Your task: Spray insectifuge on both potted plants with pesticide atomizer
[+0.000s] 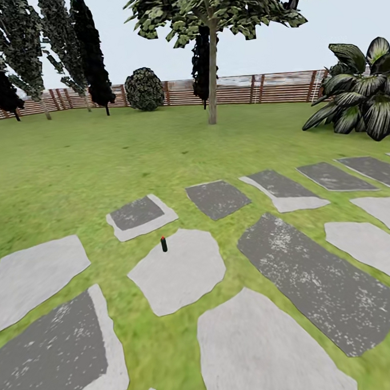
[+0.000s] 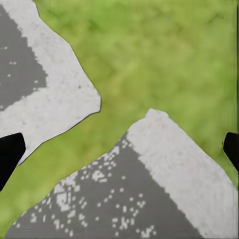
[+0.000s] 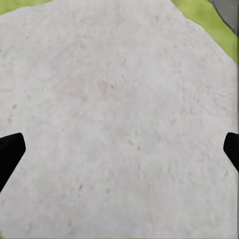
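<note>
Lawn [image 1: 73,161] crossed by stone slabs [image 1: 179,270] — a small dark sprayer [image 1: 163,243] stands upright on one; left tool [image 2: 119,149] and right tool [image 3: 119,149] both spread wide.

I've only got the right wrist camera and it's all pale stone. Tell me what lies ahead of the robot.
Observer: On the head camera, a small dark object with a red tip stands upright on a pale slab ahead; possibly the sprayer.
Operator: Report the left gripper.
Observer: The left gripper is open, above grass between two slabs.
Operator: Describe the far side.
Observer: A brown slatted fence closes the lawn, with a big striped-leaf plant at the right.
</note>
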